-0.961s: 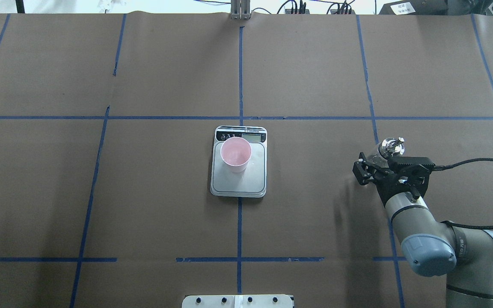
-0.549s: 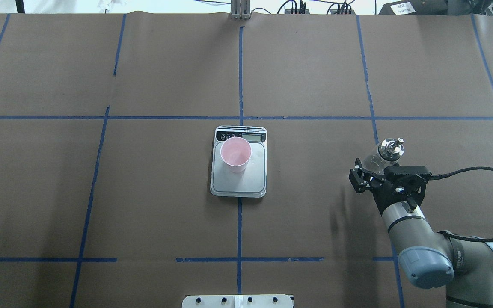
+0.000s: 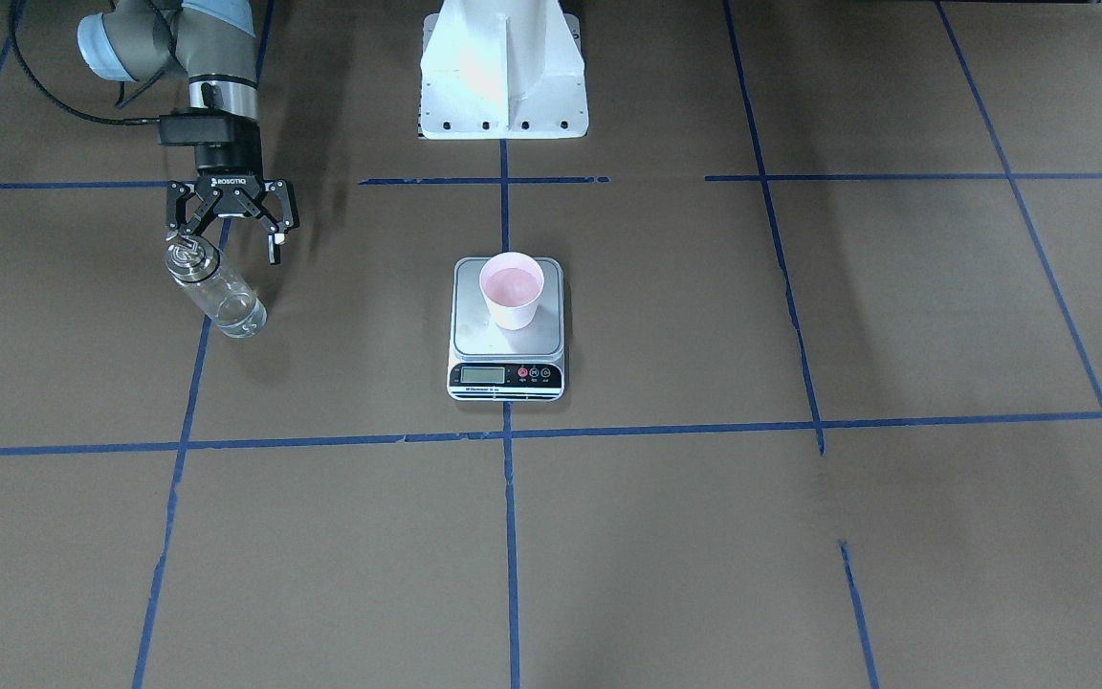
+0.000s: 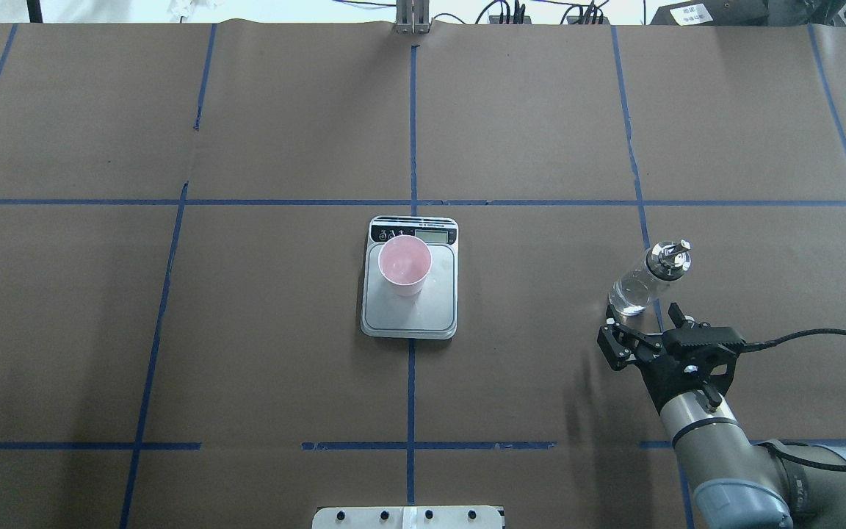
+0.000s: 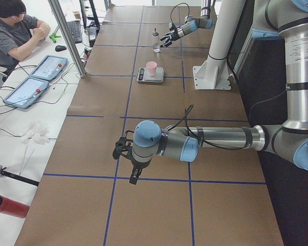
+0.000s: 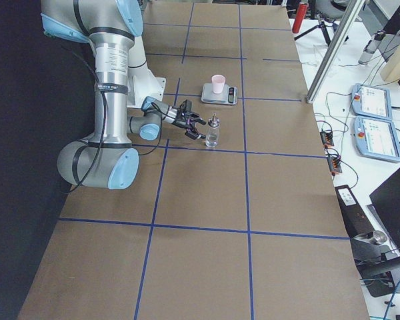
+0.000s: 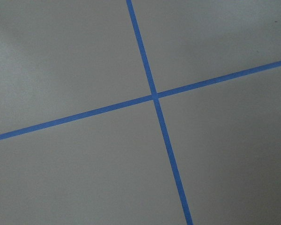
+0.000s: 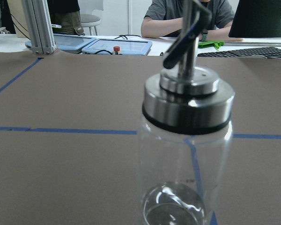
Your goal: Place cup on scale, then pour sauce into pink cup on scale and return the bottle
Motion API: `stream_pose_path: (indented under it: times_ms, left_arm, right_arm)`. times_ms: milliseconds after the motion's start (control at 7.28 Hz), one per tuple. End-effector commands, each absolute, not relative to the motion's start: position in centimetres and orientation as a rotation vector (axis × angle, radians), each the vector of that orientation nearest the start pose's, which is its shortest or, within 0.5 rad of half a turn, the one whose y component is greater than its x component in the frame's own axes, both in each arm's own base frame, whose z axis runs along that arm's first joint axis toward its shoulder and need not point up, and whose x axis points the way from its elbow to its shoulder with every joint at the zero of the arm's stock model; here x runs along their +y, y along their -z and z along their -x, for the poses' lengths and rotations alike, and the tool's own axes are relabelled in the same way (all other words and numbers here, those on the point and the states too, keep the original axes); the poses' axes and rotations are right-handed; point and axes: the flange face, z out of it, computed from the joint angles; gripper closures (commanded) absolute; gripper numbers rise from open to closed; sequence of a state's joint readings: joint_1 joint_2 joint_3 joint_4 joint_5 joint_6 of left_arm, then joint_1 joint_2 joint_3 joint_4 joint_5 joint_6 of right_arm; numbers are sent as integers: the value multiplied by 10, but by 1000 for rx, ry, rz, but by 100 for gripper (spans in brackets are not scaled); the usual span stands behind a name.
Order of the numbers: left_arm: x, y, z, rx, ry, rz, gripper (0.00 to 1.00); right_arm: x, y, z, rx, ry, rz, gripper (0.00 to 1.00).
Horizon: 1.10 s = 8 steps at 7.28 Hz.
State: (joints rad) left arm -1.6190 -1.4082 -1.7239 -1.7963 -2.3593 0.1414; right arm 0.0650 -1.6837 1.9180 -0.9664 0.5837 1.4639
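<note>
The bottle (image 4: 647, 283) stands upright toward the bench's (image 4: 283, 132) right edge, with a little sauce (image 8: 173, 206) in its bottom. Just beside it, the right end effector (image 4: 643, 317) gapes wide, holding nothing. The cup (image 4: 405, 264) sits on the scale (image 4: 410, 312) mid-bench. The left end effector (image 5: 120, 149) points down over the bench, empty, well away from the bottle and scale.

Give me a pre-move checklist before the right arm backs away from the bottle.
1. Right gripper open, apart from bottle: ok.
2. Bottle upright on the table, not leaning: ok.
3. Cup upright on scale, inside the platform's edges: ok.
4. Display reading on target: cannot tell, digits too small.
5. Left gripper far from bottle and scale: ok; open or shut: cannot tell.
</note>
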Motion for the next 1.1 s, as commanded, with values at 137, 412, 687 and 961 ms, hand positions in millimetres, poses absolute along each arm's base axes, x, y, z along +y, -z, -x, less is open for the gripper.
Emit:
stream_pose_path:
  times_ms: [137, 412, 687, 961]
  left_arm:
    - [-432, -633, 83, 763, -174, -277, 0]
    - [-432, -633, 83, 763, -174, -277, 0]
    - [-432, -633, 83, 763, -174, -277, 0]
    - [-432, -634, 83, 765, -175, -276, 0]
  right_arm:
    - [-204, -438, 429, -758, -362, -1006, 0]
    - [-189, -399, 424, -838, -370, -983, 0]
    - [-188, -358, 428, -874, -366, -965, 0]
    - [-202, -275, 463, -872, -374, -942, 0]
